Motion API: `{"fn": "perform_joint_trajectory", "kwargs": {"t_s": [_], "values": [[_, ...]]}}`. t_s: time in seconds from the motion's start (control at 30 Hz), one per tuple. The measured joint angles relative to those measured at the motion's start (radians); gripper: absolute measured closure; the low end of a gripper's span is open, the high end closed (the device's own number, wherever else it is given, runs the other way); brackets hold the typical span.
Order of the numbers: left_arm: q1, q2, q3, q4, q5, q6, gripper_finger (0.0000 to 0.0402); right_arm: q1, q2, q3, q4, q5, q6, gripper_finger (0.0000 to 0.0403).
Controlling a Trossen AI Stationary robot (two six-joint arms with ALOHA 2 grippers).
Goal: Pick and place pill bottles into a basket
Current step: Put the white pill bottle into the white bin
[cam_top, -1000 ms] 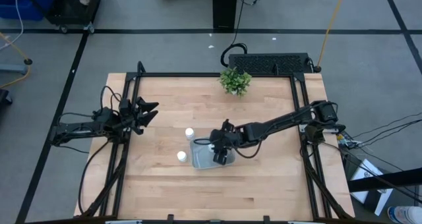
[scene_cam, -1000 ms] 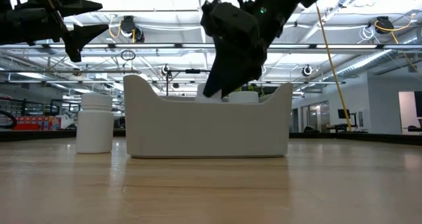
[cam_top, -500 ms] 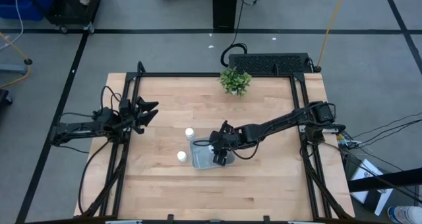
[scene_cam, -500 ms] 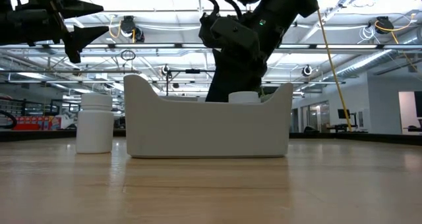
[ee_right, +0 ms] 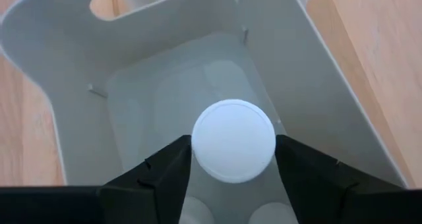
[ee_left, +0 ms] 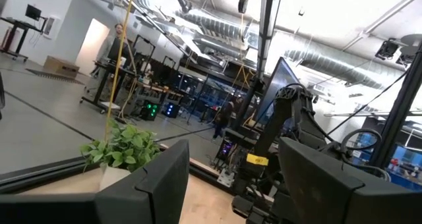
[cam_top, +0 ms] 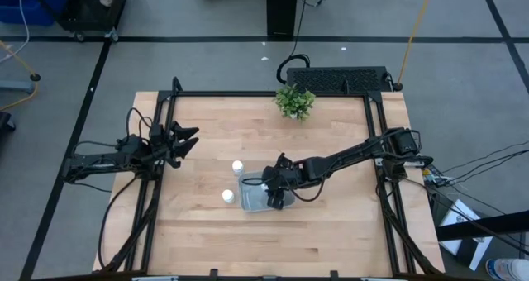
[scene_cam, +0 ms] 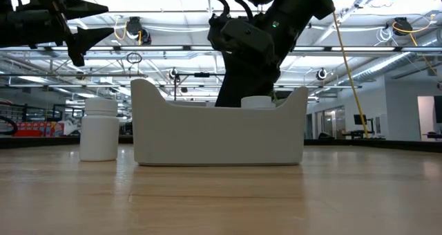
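Over on the left, the left pincer [cam_top: 188,140] hangs above the wooden counter [cam_top: 331,231] near its left rail, well apart from everything else, its two fingers spread with nothing between them. From its wrist, those dark fingers [ee_left: 148,184] show to the right of the small green plant [ee_left: 122,148] that stands at the far edge of the counter.

Moving in toward the middle, two pill bottles stand upright on the bare wood: one [cam_top: 237,167] just beyond the basket's far left corner, the other [cam_top: 227,196] just beside the basket's left wall. From counter height only one of them [scene_cam: 100,129] shows plainly, standing close to the left of the basket.

The basket [cam_top: 250,200] sits near the middle of the counter, pale with rounded corners and a handle cut-out in its end wall [ee_right: 135,0]. The right arm reaches in from the right rail, and the right pincer [cam_top: 275,195] is down inside the basket. Its fingers [ee_right: 165,174] sit on either side of a white-capped pill bottle [ee_right: 233,140], releasing it upright on the basket's floor. From the low view, the cap of that bottle [scene_cam: 257,102] just peeks over the basket's near wall [scene_cam: 217,135], beneath the dark bulk of the right arm
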Motion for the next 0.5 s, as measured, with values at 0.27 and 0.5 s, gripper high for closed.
{"fn": "perform_joint_trajectory", "kwargs": {"t_s": [0.27, 0.5], "values": [[0.0, 0.0, 0.0, -0.006, 0.0, -0.001, 0.0163, 0.001, -0.015, -0.001, 0.009, 0.001, -0.015, 0.0169], [-0.001, 0.0, 0.0, -0.016, 0.074, -0.019, 0.0163, 0.047, -0.132, -0.001, 0.012, 0.007, -0.039, 0.0167]]}}
